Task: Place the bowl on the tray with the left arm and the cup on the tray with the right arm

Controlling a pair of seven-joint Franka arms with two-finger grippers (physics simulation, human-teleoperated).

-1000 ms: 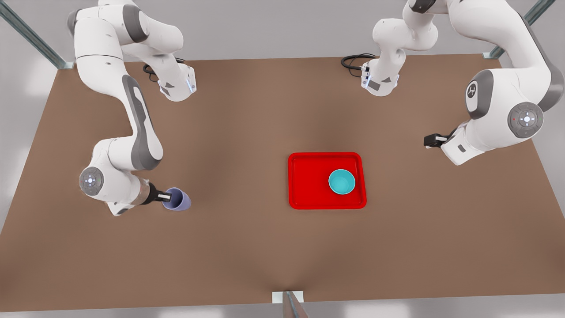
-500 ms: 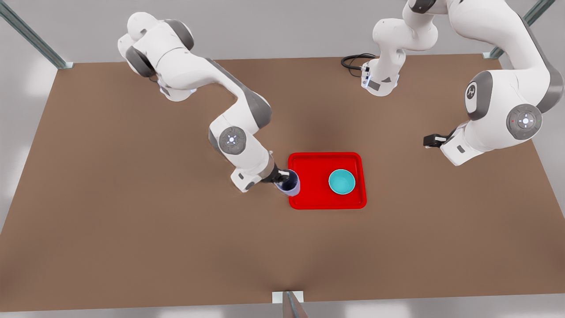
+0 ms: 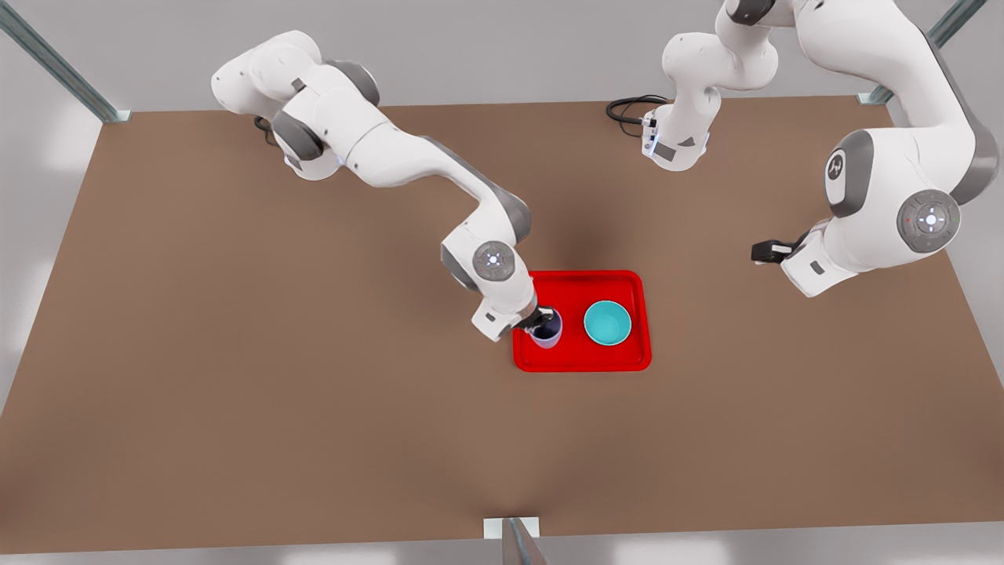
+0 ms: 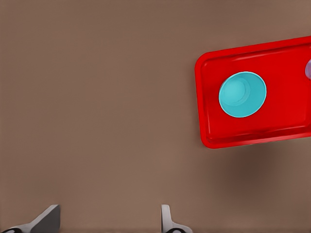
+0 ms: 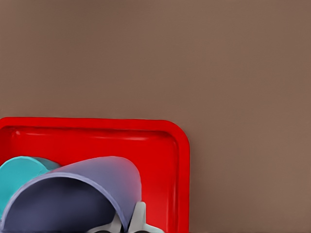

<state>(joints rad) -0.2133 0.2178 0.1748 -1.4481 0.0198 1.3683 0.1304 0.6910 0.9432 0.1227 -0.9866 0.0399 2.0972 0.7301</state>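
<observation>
The lavender cup (image 3: 547, 331) is over the front view's left half of the red tray (image 3: 580, 362), pinched at its rim by my right gripper (image 3: 542, 321), which is shut on it. Whether the cup touches the tray floor I cannot tell. The right wrist view shows the cup (image 5: 73, 194) close up, a finger (image 5: 138, 218) on its wall, and the tray (image 5: 97, 141) beneath. The teal bowl (image 3: 607, 323) rests upright on the tray's other half, beside the cup. My left gripper (image 3: 767, 251) waits off to the front view's right, open and holding nothing, its fingertips (image 4: 166, 218) apart; the bowl (image 4: 242, 94) lies farther off.
A brown table (image 3: 235, 392) carries everything. Both arm bases and a black cable (image 3: 627, 106) stand at the far edge. Metal frame posts (image 3: 55, 63) mark the corners, and a bracket (image 3: 511, 527) sits at the near edge.
My right arm has swung the cup from the table's left side across to above the tray, beside the bowl. The left arm has stayed where it was.
</observation>
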